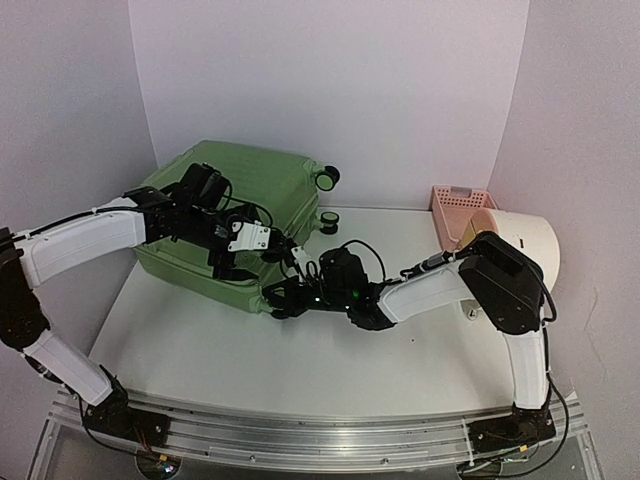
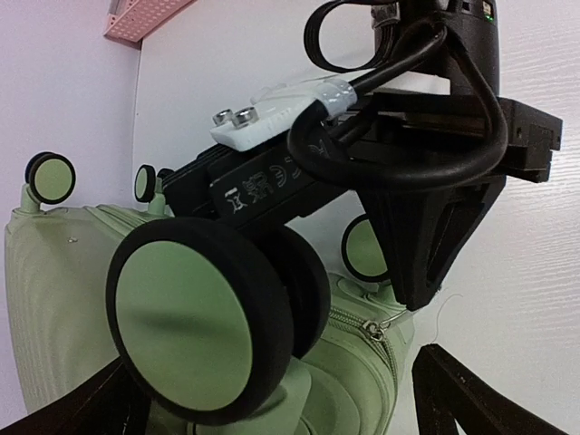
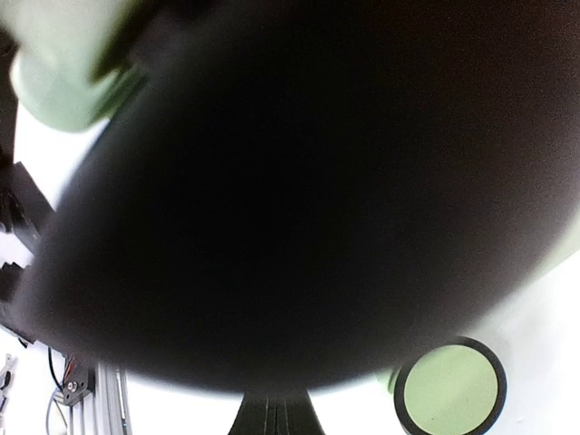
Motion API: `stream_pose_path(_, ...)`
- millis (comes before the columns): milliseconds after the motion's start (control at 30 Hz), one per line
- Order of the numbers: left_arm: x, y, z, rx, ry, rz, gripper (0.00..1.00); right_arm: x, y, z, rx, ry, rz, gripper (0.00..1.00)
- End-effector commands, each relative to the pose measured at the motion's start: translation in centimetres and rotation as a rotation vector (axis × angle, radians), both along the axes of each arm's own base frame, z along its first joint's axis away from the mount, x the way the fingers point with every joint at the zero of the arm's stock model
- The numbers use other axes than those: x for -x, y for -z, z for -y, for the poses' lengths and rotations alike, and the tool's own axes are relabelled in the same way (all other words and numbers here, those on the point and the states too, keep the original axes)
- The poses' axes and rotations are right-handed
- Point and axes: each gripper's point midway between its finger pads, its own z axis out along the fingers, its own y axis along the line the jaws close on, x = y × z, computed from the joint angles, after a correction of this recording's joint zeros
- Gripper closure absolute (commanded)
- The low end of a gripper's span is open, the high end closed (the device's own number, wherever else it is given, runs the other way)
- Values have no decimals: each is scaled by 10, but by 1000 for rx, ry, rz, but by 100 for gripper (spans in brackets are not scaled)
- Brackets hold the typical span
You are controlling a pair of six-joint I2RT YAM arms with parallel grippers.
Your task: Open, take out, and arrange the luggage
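White table [image 1: 300, 350] | luggage [image 1: 270, 175] flat, long axis L-R, wheels [image 1: 327, 177] R | L fingers [image 2: 462, 399] spread | R fingers [image 3: 272, 419] closed

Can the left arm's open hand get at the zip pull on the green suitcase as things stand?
Probably not cleanly. The left hand faces the light-green soft-sided suitcase, but a black-and-green wheel fills the space ahead and the shut right hand sits right beside the small metal zip pull.
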Motion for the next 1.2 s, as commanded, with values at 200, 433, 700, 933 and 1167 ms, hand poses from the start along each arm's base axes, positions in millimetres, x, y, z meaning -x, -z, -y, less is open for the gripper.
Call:
stream_pose_path(200, -24, -11, 23, 7, -28, -48, 0, 34, -31, -24, -74, -150, 87, 100)
stream_pose_path(433, -29, 9, 16, -99, -39, -262, 16, 33, -26, -23, -59, -145, 92, 100)
stream_pose_path(700, -16, 29, 14, -156, 18, -346, 76, 30, -24, -22, -54, -131, 96, 100)
stream_pose_path(933, -14, 25, 8, -163, 27, -359, 100, 12, -27, 4, -36, -20, 103, 100)
stream_pose_path(1167, -4, 35, -3, -194, 23, -438, 100, -33, -45, 19, -81, 132, 166, 100)
